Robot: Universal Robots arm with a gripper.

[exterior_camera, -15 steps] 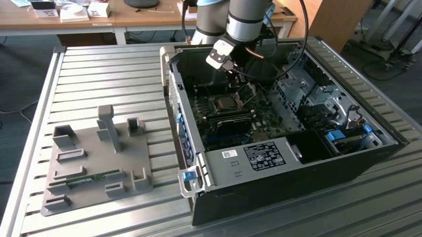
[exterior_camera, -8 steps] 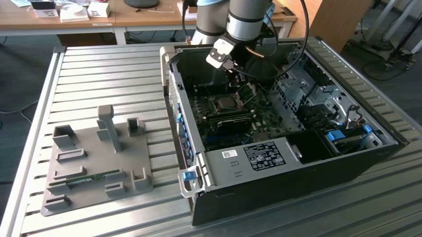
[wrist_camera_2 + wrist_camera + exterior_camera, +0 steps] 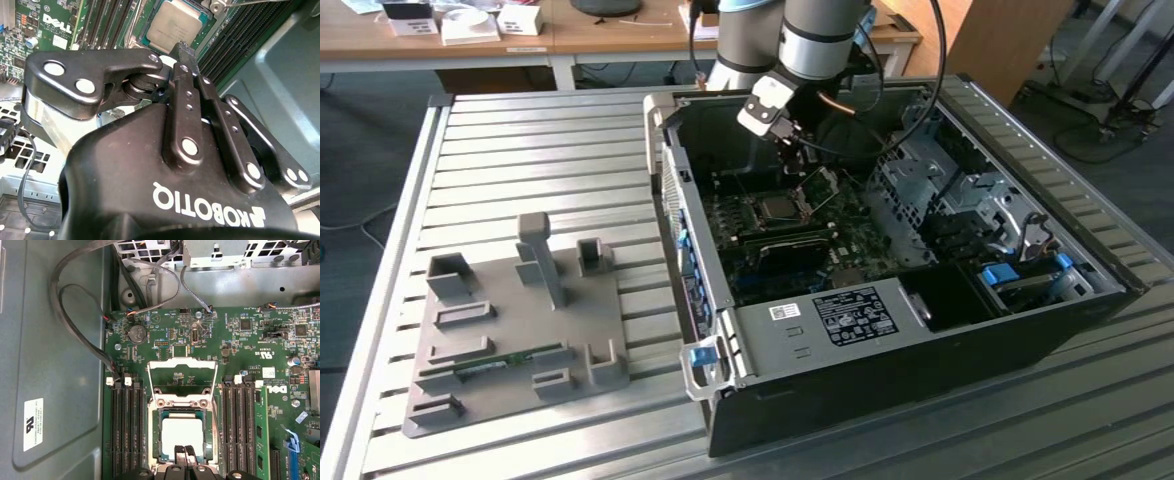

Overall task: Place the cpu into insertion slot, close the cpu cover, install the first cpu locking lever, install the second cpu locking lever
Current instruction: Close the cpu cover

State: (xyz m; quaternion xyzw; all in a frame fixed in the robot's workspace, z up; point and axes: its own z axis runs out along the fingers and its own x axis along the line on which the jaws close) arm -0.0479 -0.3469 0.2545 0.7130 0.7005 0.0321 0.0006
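Your jaws are closed, the two fingertips (image 3: 179, 455) pressed together with nothing between them. They sit right at one edge of the cpu (image 3: 182, 432); you cannot tell whether they touch its metal top, and that edge of the chip is hidden behind them in the first wrist view. The cpu lies flat inside the insertion slot (image 3: 182, 413), whose dark frame shows around its other three sides. The cpu cover (image 3: 182, 363) is open, tilted up from its hinge on the side of the socket away from the fingertips, and green motherboard (image 3: 240, 340) shows through its window. The locking levers are too thin to pick out with certainty against the frame. Long black memory slots (image 3: 125, 430) flank the socket on both sides. In the second wrist view the black housing behind the jaws hides much of the board, and the cpu is cut off at the picture's edge. In the exterior view the arm (image 3: 821, 40), cut off above, reaches into the open computer case (image 3: 881, 380) lying on the slatted metal bench (image 3: 534, 150), with a grey fixture plate (image 3: 507, 330) to the exterior view's left
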